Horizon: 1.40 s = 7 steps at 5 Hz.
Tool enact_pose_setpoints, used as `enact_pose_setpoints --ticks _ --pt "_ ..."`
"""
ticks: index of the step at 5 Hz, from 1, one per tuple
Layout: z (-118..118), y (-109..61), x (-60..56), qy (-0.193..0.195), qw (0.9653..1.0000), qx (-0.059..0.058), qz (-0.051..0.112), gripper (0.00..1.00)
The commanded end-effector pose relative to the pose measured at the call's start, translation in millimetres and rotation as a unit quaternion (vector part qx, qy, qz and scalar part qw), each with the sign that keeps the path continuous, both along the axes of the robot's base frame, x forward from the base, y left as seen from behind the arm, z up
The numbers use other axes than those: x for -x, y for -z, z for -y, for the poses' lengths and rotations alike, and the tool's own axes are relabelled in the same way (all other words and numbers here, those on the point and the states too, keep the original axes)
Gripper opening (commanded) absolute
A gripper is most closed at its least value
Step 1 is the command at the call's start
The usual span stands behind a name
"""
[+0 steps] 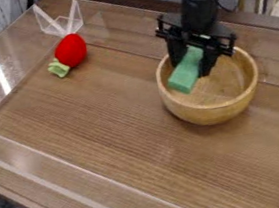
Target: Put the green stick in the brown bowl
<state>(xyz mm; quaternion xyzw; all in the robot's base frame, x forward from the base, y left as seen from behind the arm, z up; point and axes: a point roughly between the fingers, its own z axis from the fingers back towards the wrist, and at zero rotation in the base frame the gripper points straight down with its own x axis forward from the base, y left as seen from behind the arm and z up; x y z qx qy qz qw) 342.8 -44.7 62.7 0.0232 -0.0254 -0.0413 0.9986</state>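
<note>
Over the near-left part of the brown bowl (209, 84), in the single camera view, the gripper (197, 63) points straight down, its jaws clamped on the green stick (187, 71). The stick hangs from the fingertips at a slant, its long axis running from upper right, between the jaws, down to lower left, where its free end dips toward the bowl's left rim. Whether that low end touches the rim or wall I cannot tell. Directly below and to the right of the gripper lies the bowl's pale hollow, so the drop point sits just beneath the jaws; I judge that a small shift toward the bowl's centre would keep the slanted lower end from catching the rim. Far to the left of the gripper in the camera view, on the wooden counter (127, 169) rests a red strawberry toy (68, 51), well apart.
</note>
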Motion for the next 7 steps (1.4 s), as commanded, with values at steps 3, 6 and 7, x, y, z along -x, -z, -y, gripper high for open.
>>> enact_pose_setpoints --ticks 3,6,7 --pt "-5 -7.4 1.0 -0.021 0.9993 0.007 0.031 0.00" --pt "-6 -0.4 12.4 -0.016 0.9991 0.010 0.038 0.00" --pt "-5 5.9 7.1 -0.030 0.9987 0.011 0.039 0.00"
